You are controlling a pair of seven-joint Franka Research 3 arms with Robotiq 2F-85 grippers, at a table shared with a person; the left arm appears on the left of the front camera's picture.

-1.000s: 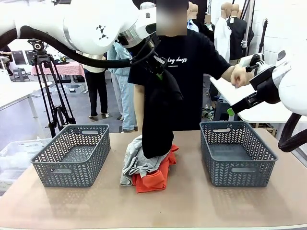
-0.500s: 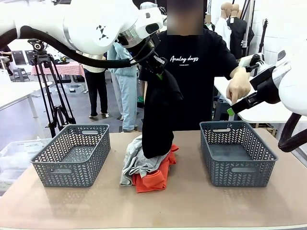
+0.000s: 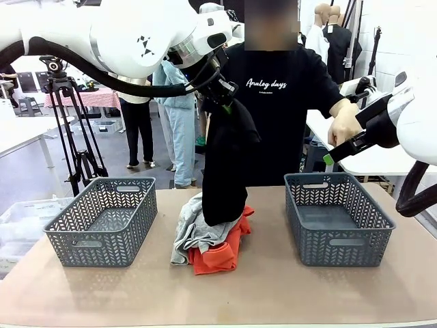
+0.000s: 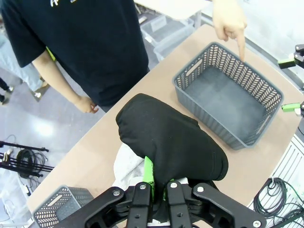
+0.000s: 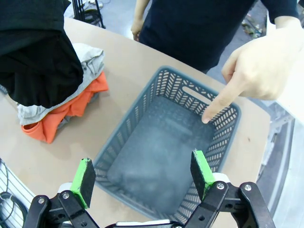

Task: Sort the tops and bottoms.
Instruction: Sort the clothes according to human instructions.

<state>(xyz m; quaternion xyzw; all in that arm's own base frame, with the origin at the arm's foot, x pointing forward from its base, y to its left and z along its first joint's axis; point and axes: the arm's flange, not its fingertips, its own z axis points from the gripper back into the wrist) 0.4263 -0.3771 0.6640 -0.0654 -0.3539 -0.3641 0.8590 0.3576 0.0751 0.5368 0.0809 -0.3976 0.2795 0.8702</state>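
Observation:
High over the table's middle, my left gripper (image 3: pixel 229 104) (image 4: pixel 159 184) is shut on the black bottoms (image 3: pixel 229 164) (image 4: pixel 175 142). They hang down, their lower end touching the pile. That pile holds the tops: grey ones (image 3: pixel 193 231) (image 5: pixel 90 59) draped over an orange one (image 3: pixel 220 253) (image 5: pixel 61 114). My right gripper (image 5: pixel 145 173) stands open with nothing in it above the right basket (image 3: pixel 338 219) (image 5: pixel 166 142) (image 4: pixel 228 95). The person's hand (image 5: pixel 256 71) (image 4: pixel 232 23) (image 3: pixel 343 123) points a finger down into that basket.
A second grey basket (image 3: pixel 102 219) (image 4: pixel 57 209) stands at the table's left. The person in a black T-shirt (image 3: pixel 280 102) stands at the far edge, close behind the hanging garment. A tripod (image 3: pixel 68 137) is off the table to the left.
The person has stepped to the right, and their hand has come down to point over the right basket. Both arms and the hanging bottoms have stayed still.

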